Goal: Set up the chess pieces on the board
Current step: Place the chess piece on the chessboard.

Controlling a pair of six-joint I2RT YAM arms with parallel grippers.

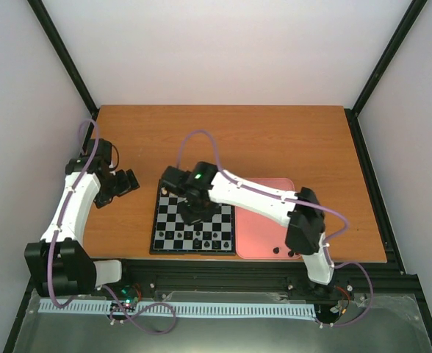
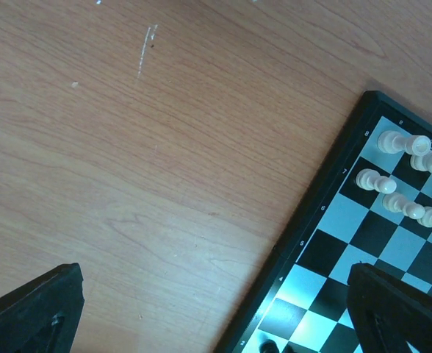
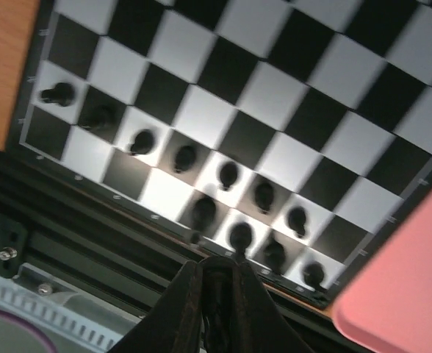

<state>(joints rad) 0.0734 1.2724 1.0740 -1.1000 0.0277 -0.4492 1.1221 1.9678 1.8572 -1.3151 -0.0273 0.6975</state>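
Several chess pieces point(image 3: 228, 174) stand just past the right gripper point(image 3: 217, 263), pinched closed; left gripper point(image 2: 216, 276) gapes empty.

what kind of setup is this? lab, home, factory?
Looks like a lab robot test cell, not a home: plain white wall panels in a black frame, black extrusion rail along the wooden table.

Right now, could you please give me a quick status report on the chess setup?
Left gripper open, beside the board. Right gripper shut over near rows. Most chess pieces placed; few on pink tray. Nothing blocking.
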